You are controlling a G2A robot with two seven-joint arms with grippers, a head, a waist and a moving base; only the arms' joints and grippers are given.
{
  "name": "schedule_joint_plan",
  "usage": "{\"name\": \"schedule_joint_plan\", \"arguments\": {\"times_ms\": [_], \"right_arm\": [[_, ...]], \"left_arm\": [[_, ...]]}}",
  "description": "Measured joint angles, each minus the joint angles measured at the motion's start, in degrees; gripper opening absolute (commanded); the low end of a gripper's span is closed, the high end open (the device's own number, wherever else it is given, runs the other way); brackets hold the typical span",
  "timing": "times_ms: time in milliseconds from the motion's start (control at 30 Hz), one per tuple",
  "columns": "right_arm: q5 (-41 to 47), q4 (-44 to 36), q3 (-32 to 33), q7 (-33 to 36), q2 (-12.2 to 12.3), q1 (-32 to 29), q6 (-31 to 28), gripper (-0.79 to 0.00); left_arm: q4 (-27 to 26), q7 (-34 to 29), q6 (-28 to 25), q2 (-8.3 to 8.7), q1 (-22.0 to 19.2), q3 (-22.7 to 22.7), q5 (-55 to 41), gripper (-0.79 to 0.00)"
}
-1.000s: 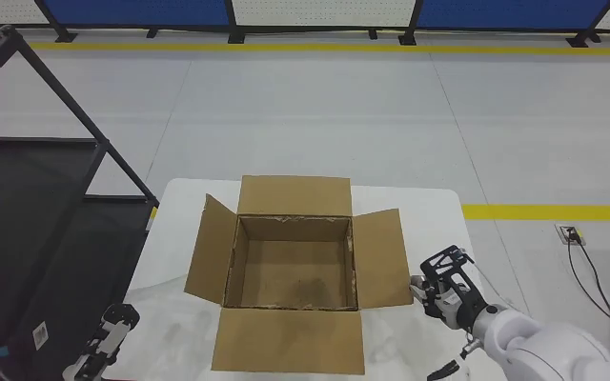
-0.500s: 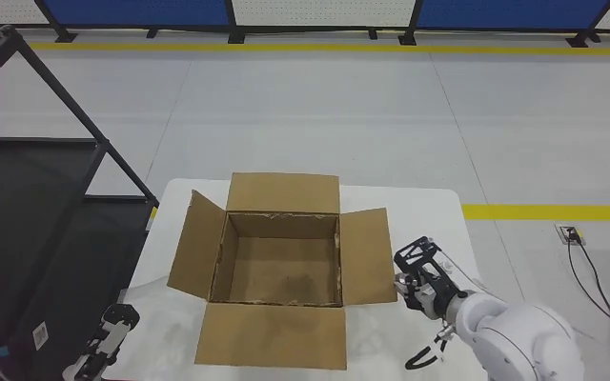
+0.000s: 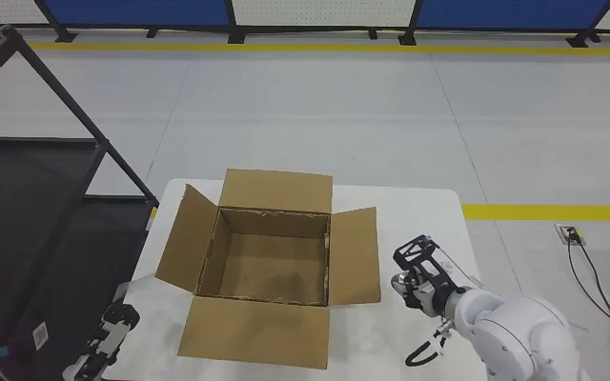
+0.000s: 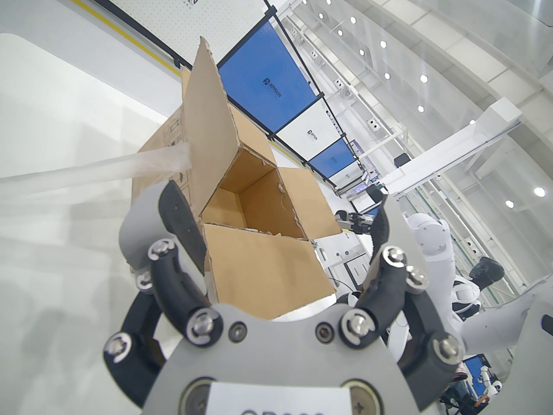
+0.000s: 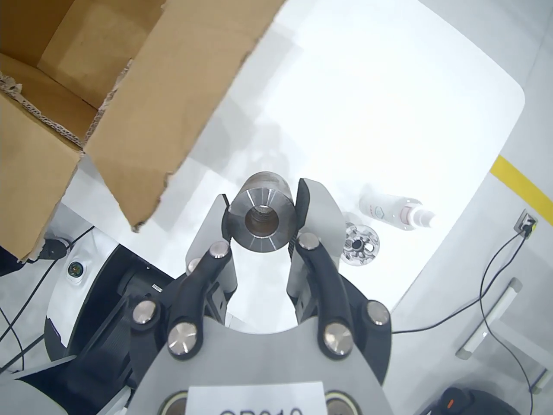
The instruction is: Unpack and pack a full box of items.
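The open cardboard box (image 3: 262, 271) stands on the white table (image 3: 419, 214) with all its flaps spread and its inside bare. My right gripper (image 3: 408, 282) hangs just beyond the box's right flap (image 5: 185, 75), above the table. It is shut on a short metal cylinder (image 5: 261, 213) with a bored hole. My left gripper (image 3: 110, 333) sits low at the table's near left corner. In its wrist view the left gripper (image 4: 281, 222) is open with nothing in it and faces the box (image 4: 259, 200) from a corner.
A white bottle (image 5: 395, 211) lies on the table beside a metal flanged disc (image 5: 362, 244), close by the right gripper. A black rack (image 3: 57, 219) stands left of the table. Cables run over the floor at the right.
The box has slid left across the table and turned slightly. My right gripper has moved left after it, staying by the right flap. The left gripper has kept still.
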Motion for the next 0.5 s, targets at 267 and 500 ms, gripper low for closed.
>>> {"name": "schedule_joint_plan", "arguments": {"times_ms": [267, 500], "right_arm": [[0.56, 6.40, 1.47, -1.45, 0.50, -0.38, 0.47, -0.785], [-0.90, 14.88, -0.91, -4.38, 0.72, 2.14, -1.66, -0.785]], "left_arm": [[0.00, 0.00, 0.00, 0.00, 0.00, 0.00, 0.00, 0.000], [0.00, 0.00, 0.00, 0.00, 0.00, 0.00, 0.00, 0.000]]}}
